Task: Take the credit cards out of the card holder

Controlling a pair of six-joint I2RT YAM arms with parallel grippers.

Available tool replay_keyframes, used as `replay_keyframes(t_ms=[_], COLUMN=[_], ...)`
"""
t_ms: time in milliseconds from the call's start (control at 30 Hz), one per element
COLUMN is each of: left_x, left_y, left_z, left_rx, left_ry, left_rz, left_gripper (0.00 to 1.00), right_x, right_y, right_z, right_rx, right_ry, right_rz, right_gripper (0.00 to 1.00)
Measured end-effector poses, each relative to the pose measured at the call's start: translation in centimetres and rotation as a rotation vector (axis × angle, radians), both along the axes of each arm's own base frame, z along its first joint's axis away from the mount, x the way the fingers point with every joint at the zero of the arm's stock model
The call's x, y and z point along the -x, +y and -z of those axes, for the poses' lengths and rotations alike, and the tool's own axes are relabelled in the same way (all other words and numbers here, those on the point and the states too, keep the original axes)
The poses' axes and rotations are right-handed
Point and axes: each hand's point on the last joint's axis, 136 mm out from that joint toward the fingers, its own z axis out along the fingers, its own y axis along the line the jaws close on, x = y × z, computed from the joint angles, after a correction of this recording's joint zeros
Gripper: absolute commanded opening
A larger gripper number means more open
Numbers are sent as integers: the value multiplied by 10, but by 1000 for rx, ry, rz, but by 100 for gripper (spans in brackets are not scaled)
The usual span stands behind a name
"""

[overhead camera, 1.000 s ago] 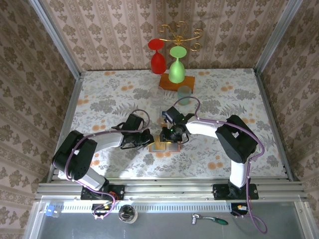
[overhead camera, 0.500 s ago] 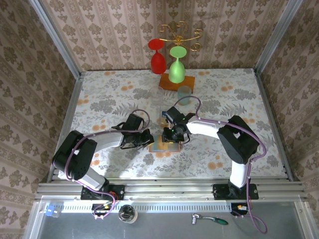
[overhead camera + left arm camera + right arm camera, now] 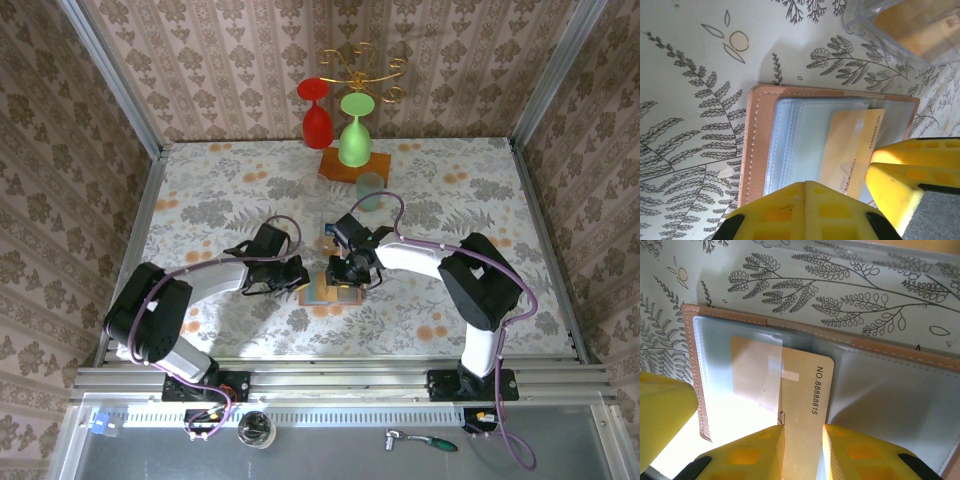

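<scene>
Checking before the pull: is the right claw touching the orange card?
Cannot tell. In the right wrist view the right claw overlaps the orange card, seen between its fingertips; pressing or hovering is unclear.

One card holder (image 3: 890, 400), one credit card (image 3: 802, 390)

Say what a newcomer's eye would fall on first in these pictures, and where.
The red glass and green glass hanging upside down from a gold rack at the table's far edge stand out first. At the centre both arms meet over the open card holder, where an orange card juts from a pocket, reaching between the right arm's yellow fingers.
</scene>
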Motion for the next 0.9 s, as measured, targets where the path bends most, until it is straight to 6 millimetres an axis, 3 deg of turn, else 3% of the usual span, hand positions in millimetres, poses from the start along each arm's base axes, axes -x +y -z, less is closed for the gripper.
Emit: replay_keyframes(t_ms=[333,900], left_x=[4,6], left_y=[-12,-12], left_z=[-2,6], left_rx=[5,-8], left_ry=[-7,11], left_rz=[35,38], left_gripper=[3,1], right_x=[-1,1], right_y=[-4,-9], right_z=[-8,3], right_rx=[-15,-52], right_ry=[-17,7], right_rz=[11,37], right_gripper=[29,28])
